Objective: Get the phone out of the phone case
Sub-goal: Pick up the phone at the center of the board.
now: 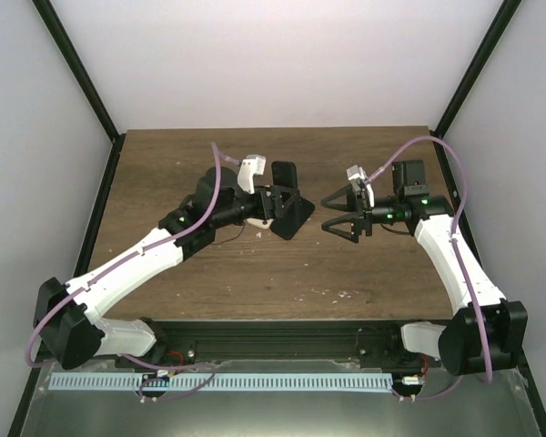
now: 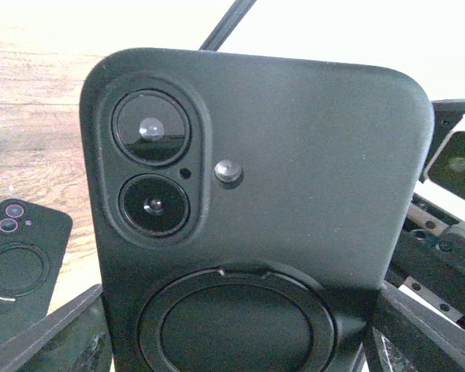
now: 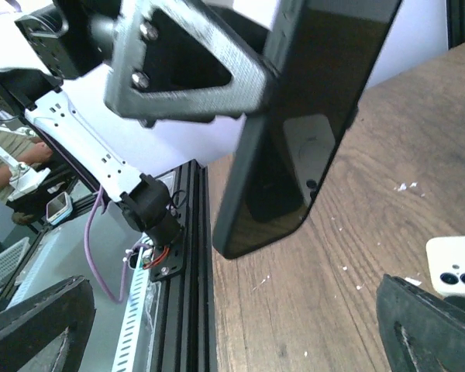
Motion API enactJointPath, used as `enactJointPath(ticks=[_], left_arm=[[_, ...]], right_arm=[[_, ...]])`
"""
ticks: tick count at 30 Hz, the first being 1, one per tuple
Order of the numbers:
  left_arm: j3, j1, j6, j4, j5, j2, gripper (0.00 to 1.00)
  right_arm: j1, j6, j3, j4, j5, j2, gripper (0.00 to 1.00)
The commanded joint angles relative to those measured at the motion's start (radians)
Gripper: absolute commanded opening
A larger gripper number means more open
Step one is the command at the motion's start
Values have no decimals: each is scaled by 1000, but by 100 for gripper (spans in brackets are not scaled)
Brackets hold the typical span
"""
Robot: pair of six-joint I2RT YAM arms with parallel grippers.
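Two arms meet over the middle of the desk (image 1: pixel 255 282), and only one carries anything. The left arm (image 1: pixel 136 255) reaches toward the far centre with its jaws closed on the lower part of the phone case (image 2: pixel 294 170). It holds the case upright and clear of the wood, with the lens cutout uppermost. Both lenses sit in that cutout, so the phone (image 3: pixel 318 101) appears to be still seated inside. Its dark glass face is turned right, toward the other arm. That pose looks deliberate: gripping low leaves the upper edges and corners free, and lifting it off the desk gives room to work. The right arm (image 1: pixel 446 255) stops just to the right of the phone, its jaws spread wide and empty, lined up with the glass side. From there they could plausibly pinch or peel a free edge, though the removal has not begun. A second dark cased handset (image 2: pixel 19 260) and a white one (image 3: pixel 453 277) lie flat on the desk nearby.
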Motion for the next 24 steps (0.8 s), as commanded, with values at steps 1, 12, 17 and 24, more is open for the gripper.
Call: enactJointPath(ticks=[1,12,17,24], left_arm=[[-36,17,-74,151,51,-20,49],[-43,27,-39,329,221,-34,46],[-83,28,-43,426,307,-45,46],[-116,28,-99,577,404,-26,44]], right_arm=[[9,-82,76,-134,19,-25,100],[9,-33,48,-60,74,-75,100],[71,90,60,35,-58,-41,100],[217,216,119,93,-74,79,100]])
